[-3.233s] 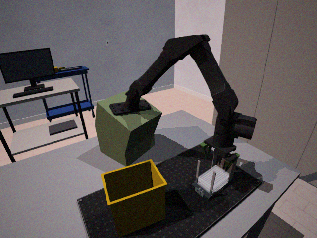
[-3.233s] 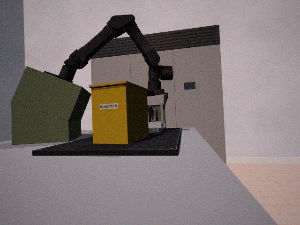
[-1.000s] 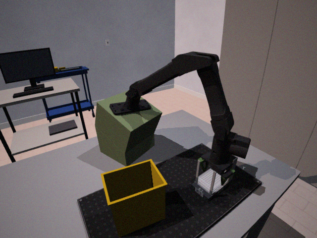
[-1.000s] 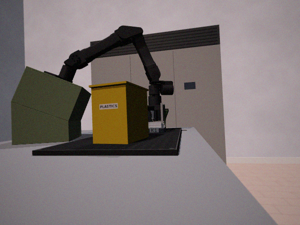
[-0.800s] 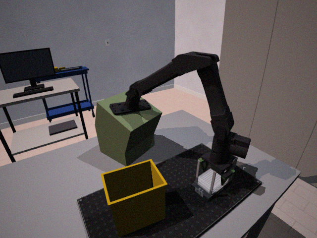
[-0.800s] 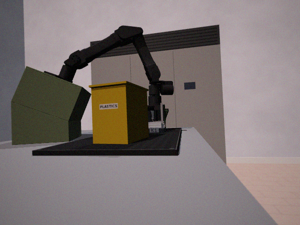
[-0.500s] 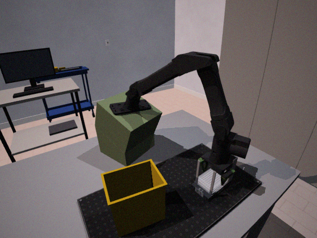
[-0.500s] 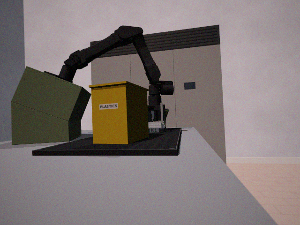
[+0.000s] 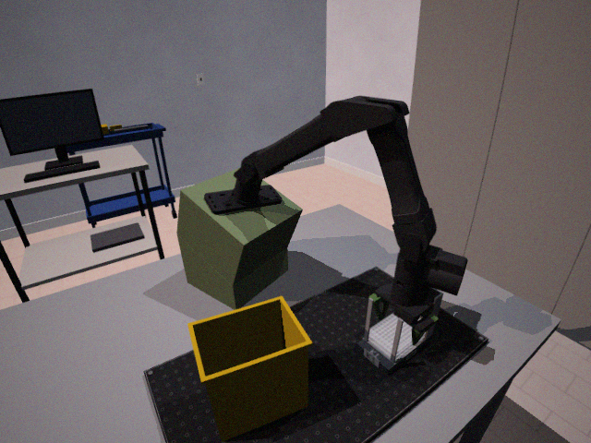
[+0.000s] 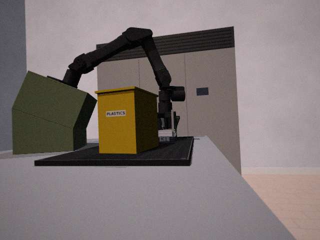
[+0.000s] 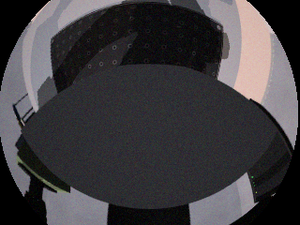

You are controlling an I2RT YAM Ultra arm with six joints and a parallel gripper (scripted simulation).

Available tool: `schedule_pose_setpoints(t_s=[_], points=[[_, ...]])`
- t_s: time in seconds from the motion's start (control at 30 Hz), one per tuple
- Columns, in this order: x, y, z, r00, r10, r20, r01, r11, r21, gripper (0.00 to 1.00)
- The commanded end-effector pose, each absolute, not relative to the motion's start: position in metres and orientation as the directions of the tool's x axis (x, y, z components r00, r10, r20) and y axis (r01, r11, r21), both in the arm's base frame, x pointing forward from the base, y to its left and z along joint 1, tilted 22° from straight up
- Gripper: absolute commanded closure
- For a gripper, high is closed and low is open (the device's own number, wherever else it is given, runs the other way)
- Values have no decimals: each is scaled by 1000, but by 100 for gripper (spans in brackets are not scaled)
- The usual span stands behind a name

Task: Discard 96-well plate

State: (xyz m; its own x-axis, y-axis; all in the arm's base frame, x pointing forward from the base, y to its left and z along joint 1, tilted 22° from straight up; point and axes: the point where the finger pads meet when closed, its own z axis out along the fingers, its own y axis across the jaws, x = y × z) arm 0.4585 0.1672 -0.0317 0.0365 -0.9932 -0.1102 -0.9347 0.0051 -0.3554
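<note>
The stack rack K1 [image 9: 393, 341] stands on the black mat at the right, with thin upright posts and white 96-well plates [image 9: 391, 337] stacked in it. In the exterior view the rack [image 10: 166, 136] shows just behind the bin's right edge. My gripper [image 9: 405, 320] is open and points straight down, low inside the rack, with its fingers on either side of the upper plate. The yellow plastics bin W1 [image 9: 250, 362] stands upright on the mat to the left of the rack, its mouth open; its label shows in the exterior view [image 10: 121, 120]. The wrist view is filled by a dark surface close under the camera.
The green block [image 9: 235, 238] that carries my arm's base stands behind the bin. The black mat [image 9: 329, 362] reaches near the table's right edge. A desk with a monitor [image 9: 50, 121] and a blue cart [image 9: 126, 166] stand far off on the floor.
</note>
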Motion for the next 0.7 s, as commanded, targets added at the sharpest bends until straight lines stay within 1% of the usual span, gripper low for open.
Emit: schedule_pose_setpoints(t_s=[0.0, 0.23, 0.27, 0.67], points=[[463, 170, -25, 40, -992, -119, -927, 8, -375, 0], [463, 170, -25, 40, -992, -119, -927, 8, -375, 0], [463, 170, -25, 40, -992, -119, -927, 8, -375, 100], [463, 170, -25, 40, -992, -119, -927, 8, -375, 100]])
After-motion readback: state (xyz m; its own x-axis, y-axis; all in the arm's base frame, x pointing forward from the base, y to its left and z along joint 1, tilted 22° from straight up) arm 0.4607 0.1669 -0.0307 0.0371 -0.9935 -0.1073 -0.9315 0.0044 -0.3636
